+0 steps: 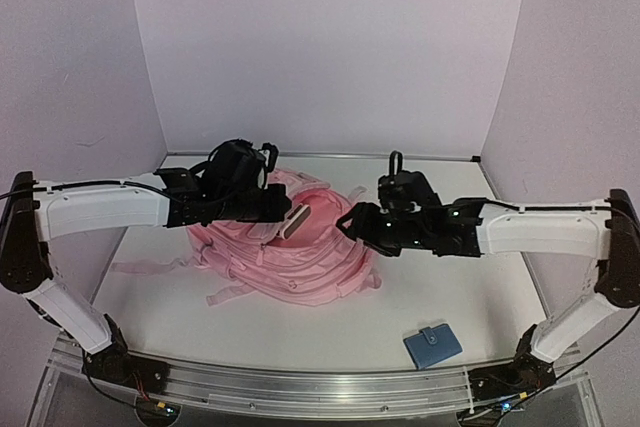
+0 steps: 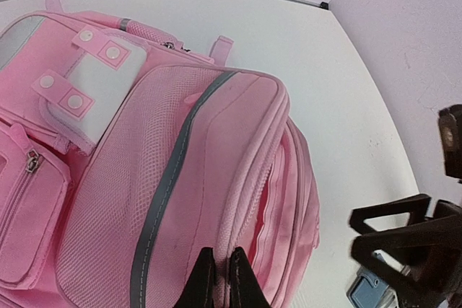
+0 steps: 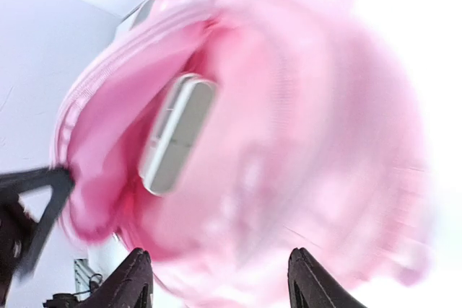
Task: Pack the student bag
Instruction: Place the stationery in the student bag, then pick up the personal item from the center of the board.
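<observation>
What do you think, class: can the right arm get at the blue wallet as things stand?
Probably yes: the blue wallet lies uncovered on the table near the right arm's base, apart from the bag, and the right pincer is open.

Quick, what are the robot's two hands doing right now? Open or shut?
The left gripper is shut, jaws pinching the student bag fabric.
The right gripper is open, holding nothing.
</observation>
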